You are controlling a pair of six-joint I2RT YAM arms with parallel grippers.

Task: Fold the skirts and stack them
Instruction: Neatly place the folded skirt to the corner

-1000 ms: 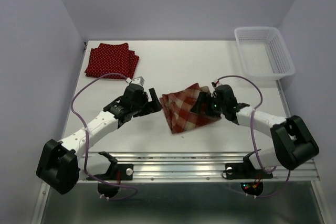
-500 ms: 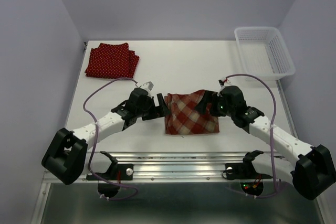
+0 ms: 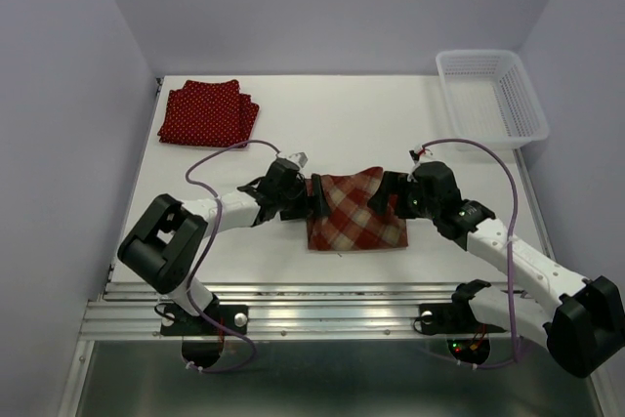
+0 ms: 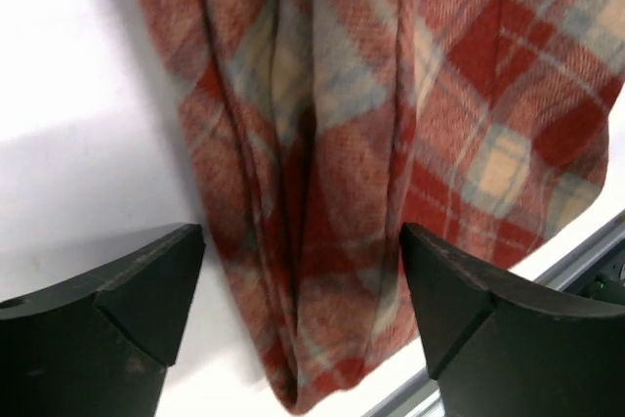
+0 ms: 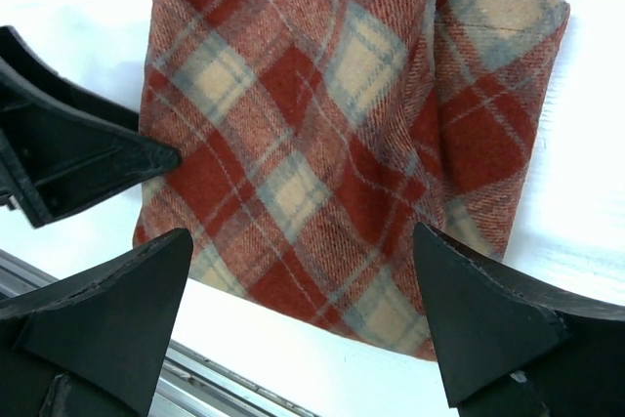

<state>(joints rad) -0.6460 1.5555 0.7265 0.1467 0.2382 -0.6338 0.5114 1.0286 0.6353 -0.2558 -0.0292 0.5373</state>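
The plaid skirt [image 4: 332, 144] is thick, woolly, matt cloth with a coarse twill weave (the ribs show up close). The dotted skirts [image 3: 207, 112] look thinner, smoother cloth. The basket [image 3: 477, 54] is white plastic mesh, the table [image 3: 342, 124] smooth matt white, the fingers [image 4: 98, 339] matt black plastic.

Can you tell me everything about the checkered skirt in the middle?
The plaid skirt is soft, woolly-looking cloth in red, cream and grey checks. It lies folded, in layers, flat on the white table near the front edge. Its rounded folded edge sits between the open fingers of the left gripper, and the open right gripper is at its other side. I cannot tell whether either one touches it.
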